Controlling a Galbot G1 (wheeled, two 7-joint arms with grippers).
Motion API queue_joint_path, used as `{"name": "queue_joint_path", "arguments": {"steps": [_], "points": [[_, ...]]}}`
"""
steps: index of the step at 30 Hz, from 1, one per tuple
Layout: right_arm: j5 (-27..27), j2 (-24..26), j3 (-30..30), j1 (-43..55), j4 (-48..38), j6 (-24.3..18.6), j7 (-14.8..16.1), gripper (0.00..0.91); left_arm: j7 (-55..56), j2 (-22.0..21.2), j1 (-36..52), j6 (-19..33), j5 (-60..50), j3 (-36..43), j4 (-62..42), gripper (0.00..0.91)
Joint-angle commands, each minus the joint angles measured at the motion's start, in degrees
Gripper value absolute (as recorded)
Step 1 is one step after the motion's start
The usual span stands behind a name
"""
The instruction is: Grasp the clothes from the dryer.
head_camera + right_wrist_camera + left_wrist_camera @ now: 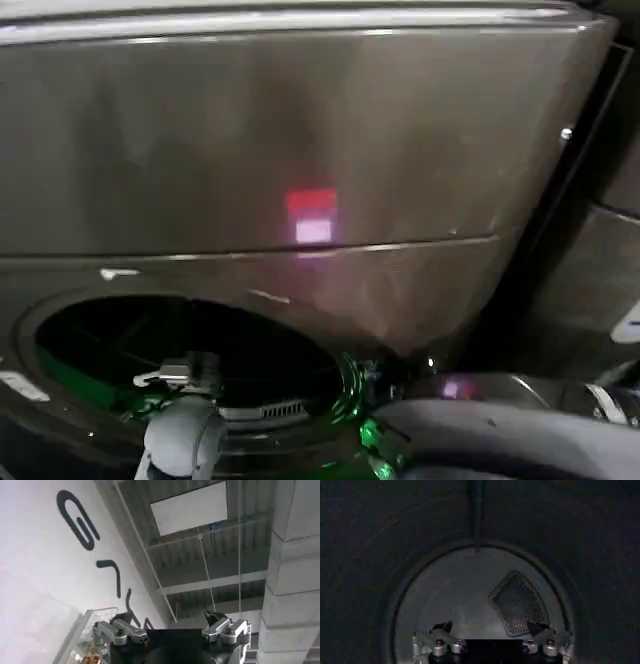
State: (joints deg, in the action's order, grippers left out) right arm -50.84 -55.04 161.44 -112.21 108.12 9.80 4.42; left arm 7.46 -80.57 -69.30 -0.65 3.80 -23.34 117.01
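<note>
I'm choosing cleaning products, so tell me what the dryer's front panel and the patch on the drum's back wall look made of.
The dryer front looks like painted or coated sheet metal in bronze-grey, semi-gloss: it carries soft reflections and a bright streak along its top edge. The patch on the drum's back wall looks like perforated metal mesh, given its regular dot grid, though moulded plastic cannot be ruled out. The left end effector points at it, open.

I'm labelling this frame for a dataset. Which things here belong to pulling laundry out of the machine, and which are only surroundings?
Part of the job:
- dryer, drum mouth open
- left gripper, fingers open, inside the dark drum facing the back wall

Only surroundings:
- red light on the dryer front
- mesh vent on the drum's back wall
- right gripper, open, pointing up at the ceiling
- white wall with dark lettering
</note>
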Motion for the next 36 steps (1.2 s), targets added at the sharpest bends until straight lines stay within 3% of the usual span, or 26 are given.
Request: {"name": "queue_joint_path", "arguments": {"steps": [1,5,15,20,23,28,36], "points": [[0.3,0.0,0.4,-0.3,0.1,0.3,-0.2,0.907,-0.5,-0.3,11.8,-1.0,2.4,-0.3,-12.9,0.907],[0.2,-0.1,0.4,-0.1,0.3,0.3,-0.2,0.907,-2.3,-0.2,18.0,-3.3,5.2,0.5,-18.1,0.907],[-0.4,-0.1,0.3,0.0,0.7,0.3,-0.1,0.907,-4.6,-1.2,33.7,-2.3,3.0,2.3,-38.1,0.907],[-0.5,0.0,0.3,0.2,0.5,0.2,0.0,0.907,-11.8,-0.3,40.5,-3.9,0.0,4.3,-46.2,0.907],[-0.6,0.1,-0.1,0.6,0.8,0.2,0.1,0.907,-15.2,0.3,44.7,-4.4,-5.3,5.9,-52.5,0.907],[-0.6,0.3,-0.1,0.4,0.9,0.1,0.1,0.907,-28.3,0.8,48.0,-10.7,-16.0,8.6,-56.3,0.907],[-0.5,0.0,0.1,0.1,1.1,0.0,0.1,0.907,-45.9,1.7,55.1,-5.5,-33.0,15.6,-65.4,0.907]]}}
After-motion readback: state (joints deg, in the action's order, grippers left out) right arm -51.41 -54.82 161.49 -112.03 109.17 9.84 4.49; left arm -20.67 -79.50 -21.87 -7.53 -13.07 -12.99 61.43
